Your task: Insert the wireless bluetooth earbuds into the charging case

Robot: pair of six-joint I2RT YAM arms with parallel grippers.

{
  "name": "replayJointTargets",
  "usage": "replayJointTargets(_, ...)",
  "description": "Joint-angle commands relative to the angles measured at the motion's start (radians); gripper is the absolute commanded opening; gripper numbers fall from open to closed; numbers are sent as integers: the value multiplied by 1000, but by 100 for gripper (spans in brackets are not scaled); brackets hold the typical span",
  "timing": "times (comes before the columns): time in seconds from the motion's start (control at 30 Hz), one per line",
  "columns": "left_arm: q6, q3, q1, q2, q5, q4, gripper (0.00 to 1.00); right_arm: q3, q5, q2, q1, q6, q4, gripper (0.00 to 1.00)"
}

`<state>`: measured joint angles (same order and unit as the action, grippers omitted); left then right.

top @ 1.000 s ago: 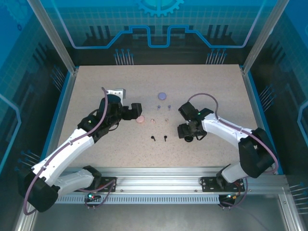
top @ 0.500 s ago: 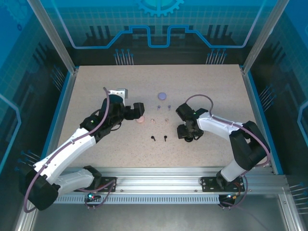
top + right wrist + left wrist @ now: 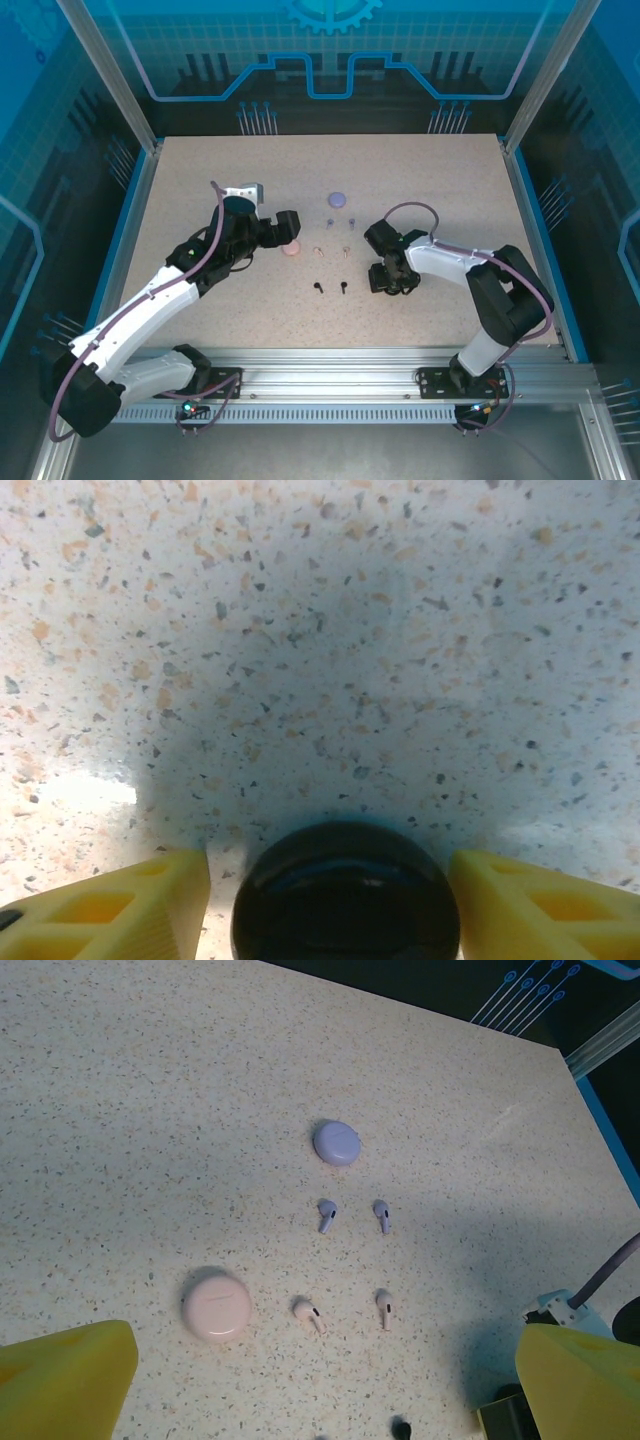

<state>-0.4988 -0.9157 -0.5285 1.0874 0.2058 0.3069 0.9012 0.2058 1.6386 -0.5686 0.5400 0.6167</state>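
I see the speckled table [image 3: 440, 180]. My left claw [image 3: 288, 232] hangs released beside the pink case [image 3: 216, 1304]. My right claw [image 3: 390, 282] straddles the black case [image 3: 345, 895]; whether it is grasping, I cannot tell. The earbuds [image 3: 327, 1212] lie loose mid-table, purple pair farthest, black nearest.

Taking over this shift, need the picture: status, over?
Left claw open, near pink case. Right claw open, astride black case. Six earbuds loose on table, none cased.

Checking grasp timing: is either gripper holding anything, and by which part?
Nothing is gripped yet. The right gripper straddles the black round case, a finger at each side with gaps showing. The left gripper is open and empty.
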Motion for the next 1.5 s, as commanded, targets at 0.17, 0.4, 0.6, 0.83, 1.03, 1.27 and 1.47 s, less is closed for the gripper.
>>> replayJointTargets(0.17, -11, 21, -20, -12, -9, -37, 99, -53, -28, 17, 2, 24, -29, 53)
replayJointTargets(0.4, -35, 28, -25, -17, -8, -38, 99, -90, -58, -44, 1, 57, -41, 44)
replayJointTargets(0.6, -35, 43, -24, 1, -4, -63, 99, -56, -98, -187, -12, 126, -22, 42)
replayJointTargets(0.83, 17, 106, -25, 49, -65, -263, 99, 104, -128, -267, -37, 302, -48, 42)
replayJointTargets(1.03, 1, 196, -18, 69, -198, -541, 99, 288, -111, -188, -50, 479, -92, 41)
replayJointTargets(1.27, -198, 321, 70, 133, -433, -947, 99, 441, -99, -78, -56, 697, -130, 40)
replayJointTargets(1.47, -326, 380, 101, 242, -505, -1227, 99, 479, -50, -45, -87, 874, -162, 40)
